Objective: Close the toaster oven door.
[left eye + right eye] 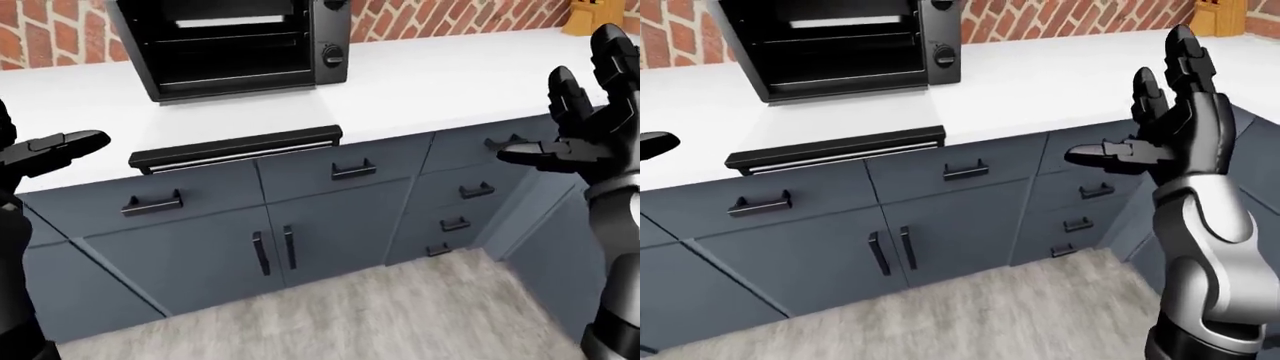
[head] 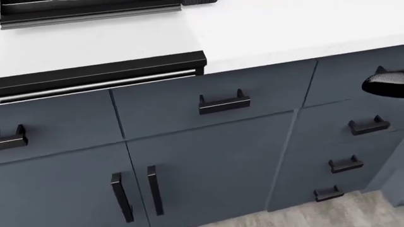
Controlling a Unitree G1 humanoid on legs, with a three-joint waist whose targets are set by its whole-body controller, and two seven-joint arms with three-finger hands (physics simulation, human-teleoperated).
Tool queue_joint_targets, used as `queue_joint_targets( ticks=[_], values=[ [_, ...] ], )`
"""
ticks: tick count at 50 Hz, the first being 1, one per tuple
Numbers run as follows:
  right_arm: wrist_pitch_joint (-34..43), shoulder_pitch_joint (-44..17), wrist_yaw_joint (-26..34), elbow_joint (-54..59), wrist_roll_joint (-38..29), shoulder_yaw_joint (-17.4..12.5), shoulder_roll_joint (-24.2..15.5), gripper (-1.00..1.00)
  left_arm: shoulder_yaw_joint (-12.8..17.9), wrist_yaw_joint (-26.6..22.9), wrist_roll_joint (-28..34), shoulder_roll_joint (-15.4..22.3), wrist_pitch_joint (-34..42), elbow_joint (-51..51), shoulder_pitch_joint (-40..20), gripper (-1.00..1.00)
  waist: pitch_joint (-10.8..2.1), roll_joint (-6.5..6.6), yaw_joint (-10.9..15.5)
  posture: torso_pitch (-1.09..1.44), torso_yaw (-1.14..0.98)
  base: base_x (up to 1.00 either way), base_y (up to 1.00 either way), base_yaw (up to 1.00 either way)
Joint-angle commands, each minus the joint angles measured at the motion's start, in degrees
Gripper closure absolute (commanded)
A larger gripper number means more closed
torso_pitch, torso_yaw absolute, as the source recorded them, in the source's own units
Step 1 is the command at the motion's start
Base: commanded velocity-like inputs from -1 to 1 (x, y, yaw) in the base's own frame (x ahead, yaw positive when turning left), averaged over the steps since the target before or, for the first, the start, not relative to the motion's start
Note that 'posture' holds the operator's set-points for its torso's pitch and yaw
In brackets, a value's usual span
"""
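The black toaster oven (image 1: 235, 45) stands on the white counter (image 1: 450, 71) at the top of the left-eye view, its cavity showing. Its door hangs down flat toward me. The door's black top edge with a silver handle bar (image 1: 235, 148) juts over the counter's edge, and also shows in the head view (image 2: 101, 75). My left hand (image 1: 55, 148) is open at the left edge, apart from the handle. My right hand (image 1: 565, 120) is open at the right, fingers spread and pointing up, well clear of the door.
Blue-grey cabinets (image 1: 330, 225) with black pull handles run under the counter, with a stack of drawers (image 1: 455, 202) to the right. A wooden knife block (image 1: 590, 15) stands at the top right against the brick wall (image 1: 450, 11). Grey wood floor (image 1: 350, 315) lies below.
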Motion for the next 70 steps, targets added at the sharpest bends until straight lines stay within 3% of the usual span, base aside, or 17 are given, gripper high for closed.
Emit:
queue_joint_targets(
  ticks=[1, 9, 13, 22, 26, 27, 35, 39, 40, 49, 52, 53, 55, 61, 65, 66, 70],
  values=[
    [-1.2, -0.86, -0.14, -1.02, -0.09, -0.61, -0.61, -1.0, 0.53, -0.19, -0.09, 1.21, -1.42, -1.48, -1.1, -1.0, -0.97, 0.24, -0.05, 0.0, 0.0, 0.08, 0.03, 0.0],
    [-1.41, -0.81, -0.01, -0.82, -0.24, -0.57, -0.61, -1.0, 0.54, -0.14, -0.11, 1.22, -1.53, -1.5, -1.0, -1.0, -0.31, 3.05, -0.46, 0.0, 0.0, 0.08, 0.03, 0.0],
    [-1.35, -0.83, -0.02, -0.86, -0.23, -0.6, -0.6, -1.0, 0.51, -0.15, -0.1, 1.24, -1.61, -1.33, -1.07, -1.0, -1.26, 8.41, -0.86, 0.0, 0.0, 0.08, 0.04, 0.0],
    [-1.27, -0.88, -0.04, -0.92, -0.19, -0.63, -0.74, -1.0, 0.59, -0.06, -0.26, 1.36, -1.37, -1.5, -1.1, -1.0, -0.51, 3.9, -0.19, 0.0, 0.0, 0.08, 0.05, 0.0],
    [-1.2, -0.95, -0.05, -0.91, -0.16, -0.72, -0.77, -1.0, 0.7, 0.03, -0.41, 1.47, -1.1, -1.75, -1.09, -1.0, -1.39, -1.52, 0.02, 0.0, 0.0, 0.08, 0.06, 0.0],
    [-1.36, -0.87, 0.01, -0.81, -0.25, -0.68, -0.72, -1.0, 0.71, 0.04, -0.42, 1.45, -1.09, -1.8, -1.04, -1.0, -0.75, 1.23, -0.55, 0.0, 0.0, 0.08, 0.07, 0.0],
    [-1.33, -0.86, 0.05, -0.79, -0.27, -0.75, -0.73, -1.0, 0.74, -0.04, -0.45, 1.52, -1.18, -1.61, -1.04, -1.0, -0.28, 3.18, -0.61, 0.0, 0.0, 0.08, 0.08, 0.0],
    [-1.3, -0.84, 0.02, -0.87, -0.26, -0.72, -0.72, -1.0, 0.74, -0.01, -0.48, 1.47, -1.11, -1.78, -0.94, -1.0, -1.5, 9.12, -0.92, 0.0, 0.0, 0.08, 0.09, 0.0],
    [-1.27, -0.86, 0.02, -0.85, -0.23, -0.76, -0.74, -1.0, 0.74, -0.02, -0.45, 1.48, -1.13, -1.7, -0.95, -1.0, -0.84, 6.54, -0.43, 0.0, 0.0, 0.08, 0.09, 0.0],
    [-0.87, -1.14, -0.15, -1.04, -0.05, -0.82, -0.92, -1.0, 0.81, -0.01, -0.5, 1.66, -1.07, -1.53, -1.14, -1.0, -0.41, 2.85, -0.16, 0.0, 0.0, 0.08, 0.09, 0.0],
    [-0.82, -1.18, -0.21, -1.03, 0.04, -0.91, -1.04, -1.0, 0.78, 0.1, -0.42, 1.57, -1.06, -1.75, -0.93, -1.0, -1.37, -1.66, -0.05, 0.0, 0.0, 0.08, 0.09, 0.0],
    [-0.87, -1.29, -0.23, -0.88, 0.05, -0.88, -1.11, -1.0, 0.8, 0.08, -0.2, 1.61, -1.29, -1.52, -0.9, -1.0, -0.69, 1.21, -0.62, 0.0, 0.0, 0.09, 0.09, 0.0],
    [-0.89, -1.34, -0.27, -0.81, 0.1, -0.87, -1.17, -1.0, 0.87, 0.23, 0.14, 1.59, -1.8, -1.09, -0.95, -1.0, -0.9, 0.11, -0.51, 0.0, 0.0, 0.08, 0.09, 0.0],
    [-0.91, -1.52, -0.36, -0.55, 0.22, -1.06, -1.59, -1.0, 1.35, 0.63, 0.93, 1.81, -2.75, 0.2, -0.45, -1.0, -0.23, 3.23, -0.67, 0.0, 0.0, 0.08, 0.09, 0.0],
    [-0.89, -1.56, -0.41, -0.51, 0.32, -1.15, -1.79, -1.0, 2.31, 0.17, 0.98, 2.18, -3.07, 0.61, 0.64, -1.0, -0.89, 9.0, -0.96, 0.0, 0.0, 0.08, 0.09, 0.0],
    [-0.9, -1.61, -0.43, -0.48, 0.33, -1.13, -1.82, -1.0, 2.49, 0.05, 0.99, 2.3, -3.07, 0.71, 0.81, -1.0, -0.62, 6.77, -0.48, 0.0, 0.0, 0.08, 0.09, 0.0],
    [-0.9, -1.54, -0.39, -0.48, 0.44, -1.26, -1.93, -1.0, 3.13, -0.12, 0.34, 2.4, -3.19, 0.75, 1.27, -1.0, -0.97, 6.09, -0.42, 0.0, 0.0, 0.08, 0.09, 0.0]
  ],
)
